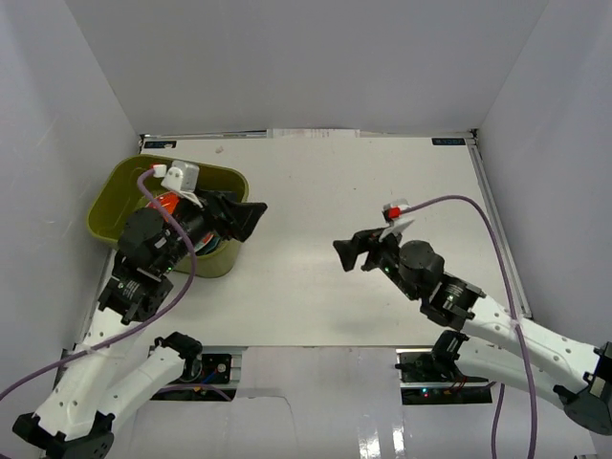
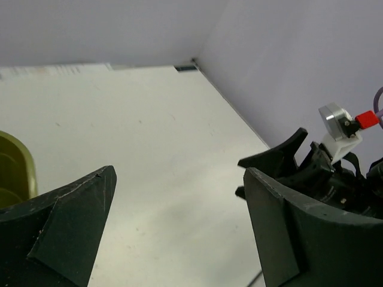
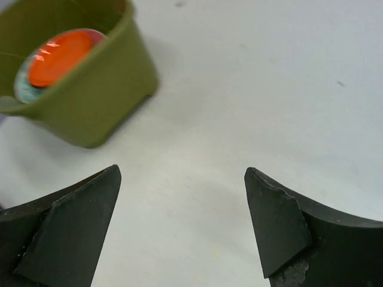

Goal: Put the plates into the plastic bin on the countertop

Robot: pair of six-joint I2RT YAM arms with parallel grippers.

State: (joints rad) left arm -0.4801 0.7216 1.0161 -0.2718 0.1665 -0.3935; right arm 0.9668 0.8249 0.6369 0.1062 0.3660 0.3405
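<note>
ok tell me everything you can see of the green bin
The plastic bin is an olive-green tub with rounded corners and a flared rim, upright on the white countertop at its far left. An orange-red plate lies inside over a teal-edged plate. The left arm partly hides it from above.

White walls on three sides: left wall (image 1: 57, 143), far wall (image 1: 306, 57), right wall (image 1: 555, 143). All plain, matte.
Printed paper strip (image 1: 316, 133) along foot of far wall, near middle; print too small to read.
Small dark tag (image 1: 448, 142) at far right corner, just left of where far and right walls meet.
Second dark tag (image 1: 158, 143) at far left corner.
Thin rail (image 1: 498, 239) running near-to-far along foot of right wall; material unclear.
Glossy white panel (image 1: 325, 411) at near side, catching reflections.
</note>
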